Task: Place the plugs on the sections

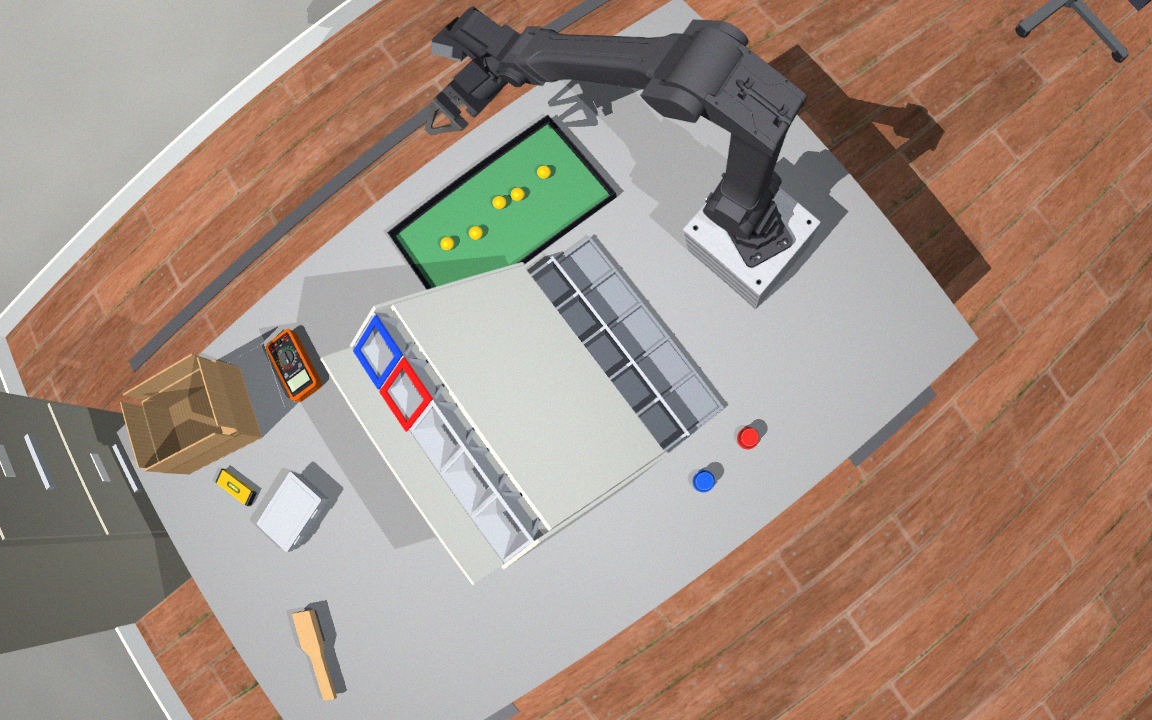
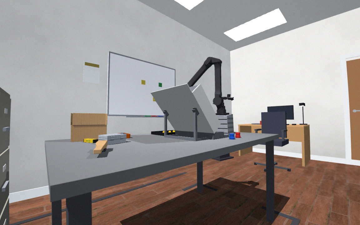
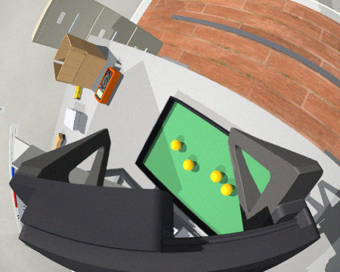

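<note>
My gripper [image 1: 450, 102] is open and empty, high above the far edge of the green marble tray [image 1: 503, 209]; in the wrist view the gripper [image 3: 170, 151] frames the tray [image 3: 200, 177]. Several yellow marbles [image 1: 499, 202] lie in the tray. The blue-banded funnel [image 1: 377, 350] and the red-banded funnel [image 1: 405, 394] sit at the top of the tilted cover [image 1: 517, 385]. A row of grey sections [image 1: 625, 344] runs along its lower end. The red plug [image 1: 747, 437] and the blue plug [image 1: 704, 480] stand on the table beyond that row.
A cardboard box [image 1: 186, 413], an orange multimeter [image 1: 293, 363], a small yellow tool [image 1: 234, 484], a white case [image 1: 290, 510] and a wooden block [image 1: 315, 651] lie on the table's left side. The arm's base [image 1: 752, 241] stands to the right of the tray. A filing cabinet [image 1: 16, 501] stands off the table.
</note>
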Controlling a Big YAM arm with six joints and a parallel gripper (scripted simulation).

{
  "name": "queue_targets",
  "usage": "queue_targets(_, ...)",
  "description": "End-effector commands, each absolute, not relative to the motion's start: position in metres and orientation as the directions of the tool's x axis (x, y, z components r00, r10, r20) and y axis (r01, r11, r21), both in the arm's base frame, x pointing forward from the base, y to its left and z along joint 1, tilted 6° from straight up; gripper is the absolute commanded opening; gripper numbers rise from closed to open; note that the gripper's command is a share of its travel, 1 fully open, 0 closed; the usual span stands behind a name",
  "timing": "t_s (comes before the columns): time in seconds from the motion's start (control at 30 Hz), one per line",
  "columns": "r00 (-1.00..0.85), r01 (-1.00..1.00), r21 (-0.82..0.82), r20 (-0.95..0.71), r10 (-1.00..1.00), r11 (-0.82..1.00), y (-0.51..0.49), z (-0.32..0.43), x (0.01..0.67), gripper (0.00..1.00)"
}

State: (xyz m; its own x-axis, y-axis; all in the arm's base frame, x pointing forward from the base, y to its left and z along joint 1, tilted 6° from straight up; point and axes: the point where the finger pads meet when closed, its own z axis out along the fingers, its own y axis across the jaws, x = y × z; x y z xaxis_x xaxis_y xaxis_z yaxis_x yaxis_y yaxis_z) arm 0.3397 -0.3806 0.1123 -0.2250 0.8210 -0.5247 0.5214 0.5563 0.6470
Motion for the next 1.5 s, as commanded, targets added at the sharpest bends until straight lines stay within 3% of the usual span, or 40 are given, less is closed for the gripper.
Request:
queue_targets(0.0,-0.217,0.509,0.632,-0.562,0.798,0.584,-0.399,0.145,0.343,1.00)
queue_targets(1.47,-0.248,0.543,0.677,-0.437,0.865,0.497,-0.402,0.306,0.324,1.00)
